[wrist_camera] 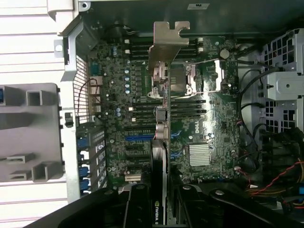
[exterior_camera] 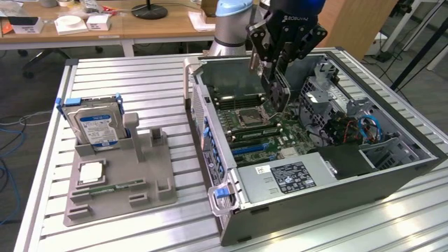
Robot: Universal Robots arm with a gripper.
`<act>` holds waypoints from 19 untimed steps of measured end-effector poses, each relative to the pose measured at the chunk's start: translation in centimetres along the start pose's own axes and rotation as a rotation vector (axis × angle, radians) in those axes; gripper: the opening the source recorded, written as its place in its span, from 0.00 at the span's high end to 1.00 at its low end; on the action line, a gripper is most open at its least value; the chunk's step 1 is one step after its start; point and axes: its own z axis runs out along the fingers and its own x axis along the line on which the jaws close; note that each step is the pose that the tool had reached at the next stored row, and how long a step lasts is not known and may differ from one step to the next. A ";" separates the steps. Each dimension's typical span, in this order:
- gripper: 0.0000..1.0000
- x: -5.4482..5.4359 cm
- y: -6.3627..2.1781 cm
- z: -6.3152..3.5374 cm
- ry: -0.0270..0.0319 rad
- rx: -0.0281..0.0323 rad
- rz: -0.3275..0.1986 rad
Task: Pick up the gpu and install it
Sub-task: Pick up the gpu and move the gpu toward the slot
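Item 1. Claw (exterior_camera: 275, 79): black and two-fingered, pointing down over the open computer case (exterior_camera: 336, 207). Its fingers (wrist_camera: 137, 204) are pinched on the graphics card.

Item 2. Graphics card (exterior_camera: 278, 97): hangs upright and edge-on at 6 o'clock of the claw in the exterior view, clamped between the fingers. A silvery bracket (wrist_camera: 168, 42) sits at one end. It hangs over the motherboard (exterior_camera: 273, 139); whether it touches the board cannot be told.

Item 3. Processor socket (exterior_camera: 248, 118): at 7 o'clock of the claw, just beside the card's lower end.

Item 4. Blue cables (exterior_camera: 368, 128): at 4 o'clock, inside the case.

Item 5. Power supply (exterior_camera: 287, 176): labelled metal box at 6 o'clock, at the near end of the case.

Item 6. Grey holder (exterior_camera: 123, 173): at 8 o'clock, well apart from the case, on the slatted table (exterior_camera: 133, 79).

Item 7. Hard drive (exterior_camera: 96, 126): blue-and-white label, upright in the holder's far slot.

Item 8. Memory stick (exterior_camera: 108, 187): green, standing on its long edge in the holder.
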 end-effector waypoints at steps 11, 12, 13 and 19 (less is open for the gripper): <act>0.74 -1.6 0.12 0.05 0.0000 -0.0001 0.000; 0.74 -1.8 0.13 0.05 0.0000 0.0000 0.000; 0.74 -2.0 0.14 0.06 0.0000 -0.0001 0.000; 0.74 -2.9 0.21 0.08 0.0001 0.0001 0.000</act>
